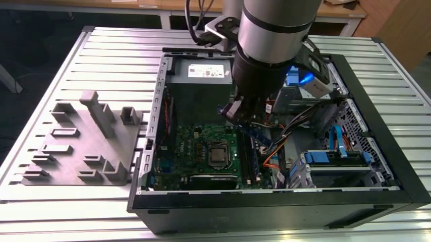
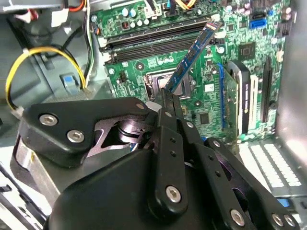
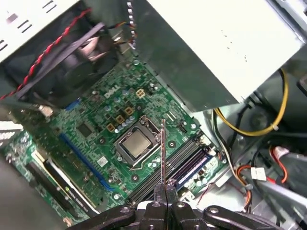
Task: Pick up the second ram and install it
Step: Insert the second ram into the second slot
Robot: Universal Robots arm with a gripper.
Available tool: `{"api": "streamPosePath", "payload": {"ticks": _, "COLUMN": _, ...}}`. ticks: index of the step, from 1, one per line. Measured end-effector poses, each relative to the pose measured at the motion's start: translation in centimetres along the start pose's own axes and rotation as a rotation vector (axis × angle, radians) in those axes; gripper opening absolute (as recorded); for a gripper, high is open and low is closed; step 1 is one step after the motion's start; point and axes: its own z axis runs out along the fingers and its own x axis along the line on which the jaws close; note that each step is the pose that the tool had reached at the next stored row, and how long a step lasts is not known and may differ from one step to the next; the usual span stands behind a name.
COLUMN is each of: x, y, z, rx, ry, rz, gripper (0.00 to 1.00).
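**Memory Module Gripped at One Short End**

The second ram (image 2: 193, 53) is a thin, light, stiff board. It is judged brittle under bending and vulnerable at its chips and contact edge, so it is best held by the flat faces near one short end. The gripper (image 2: 167, 96) is closed on that end, pinching both faces. The stick hangs tilted above the motherboard (image 3: 91, 143), its free end toward the memory slots (image 3: 182, 160) along the board's edge, inside the computer case (image 1: 269, 201).

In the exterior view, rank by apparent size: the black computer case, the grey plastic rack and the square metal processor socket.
Largest: black computer case.
Then: grey plastic rack.
Smallest: square metal processor socket.
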Motion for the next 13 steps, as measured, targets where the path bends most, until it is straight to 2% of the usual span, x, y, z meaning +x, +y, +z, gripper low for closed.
{"api": "streamPosePath", "payload": {"ticks": 13, "x": 0.01, "y": -0.01, "z": 0.16, "rx": 0.0127, "ry": -0.0121, "rz": 0.236, "gripper": 0.08}}
